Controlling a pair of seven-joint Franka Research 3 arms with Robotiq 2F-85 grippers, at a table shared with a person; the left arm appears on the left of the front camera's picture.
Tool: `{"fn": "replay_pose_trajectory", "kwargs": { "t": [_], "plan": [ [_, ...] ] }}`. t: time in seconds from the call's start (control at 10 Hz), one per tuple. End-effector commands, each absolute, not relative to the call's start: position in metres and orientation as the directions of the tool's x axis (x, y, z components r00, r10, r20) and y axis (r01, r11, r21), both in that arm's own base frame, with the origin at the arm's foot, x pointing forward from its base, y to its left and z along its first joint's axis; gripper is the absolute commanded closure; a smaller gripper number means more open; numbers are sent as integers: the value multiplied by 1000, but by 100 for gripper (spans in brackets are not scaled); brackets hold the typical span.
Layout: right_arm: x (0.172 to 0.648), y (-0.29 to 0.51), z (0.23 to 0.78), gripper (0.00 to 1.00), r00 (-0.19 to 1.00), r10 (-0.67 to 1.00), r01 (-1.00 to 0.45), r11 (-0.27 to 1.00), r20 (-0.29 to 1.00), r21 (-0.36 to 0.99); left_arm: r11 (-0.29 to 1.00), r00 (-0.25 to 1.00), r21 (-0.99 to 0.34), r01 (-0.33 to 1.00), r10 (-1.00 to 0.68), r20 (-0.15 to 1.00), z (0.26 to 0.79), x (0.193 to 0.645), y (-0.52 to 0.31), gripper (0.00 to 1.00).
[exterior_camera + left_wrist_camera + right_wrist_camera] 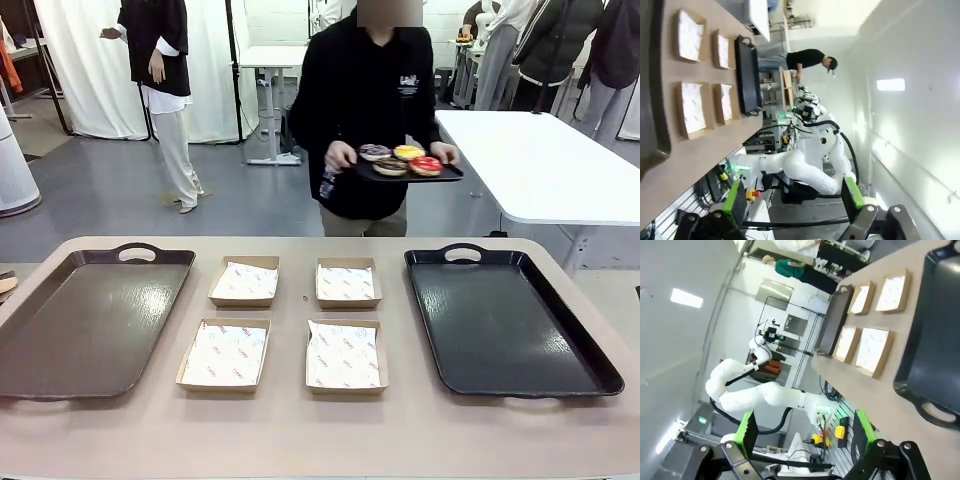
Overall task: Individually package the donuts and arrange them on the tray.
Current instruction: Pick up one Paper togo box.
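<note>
Several donuts lie on a small black serving tray that a person in black holds with both hands beyond the table's far edge. Among them are a yellow one and a glossy red one. On the table a brown tray lies at the left and a black tray at the right, both bare. My left gripper is open, off the table's near side, with nothing between its green pads. My right gripper is open too, likewise off the table.
Between the trays, paper-lined cardboard boxes stand in two rows of two. The black tray lies closest to my right gripper and the brown tray closest to my left. A white table stands behind the person.
</note>
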State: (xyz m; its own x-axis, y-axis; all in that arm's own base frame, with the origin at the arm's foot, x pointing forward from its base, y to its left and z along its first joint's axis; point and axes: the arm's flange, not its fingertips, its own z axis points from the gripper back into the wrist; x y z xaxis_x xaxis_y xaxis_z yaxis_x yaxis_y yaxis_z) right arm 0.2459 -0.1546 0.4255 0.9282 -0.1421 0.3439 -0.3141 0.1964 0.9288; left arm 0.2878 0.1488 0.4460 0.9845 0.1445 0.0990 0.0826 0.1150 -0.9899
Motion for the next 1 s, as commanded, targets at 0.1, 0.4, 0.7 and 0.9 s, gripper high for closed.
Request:
{"fn": "replay_pose_trajectory", "kwargs": {
  "t": [0.1,0.4,0.7,0.9],
  "plan": [
    [250,-159,414,0,935,-148,-277,260,322,925,206,978,-977,62,182,101,447,295,164,0],
    [253,-158,415,0,944,-130,-260,278,304,925,253,980,-967,27,182,75,442,297,169,0],
    [253,-158,412,0,950,-128,-237,300,285,924,228,980,-973,20,188,64,444,299,168,0],
    [253,-158,412,0,950,-128,-237,300,285,924,228,980,-973,20,188,64,444,299,168,0]
  ]
}}
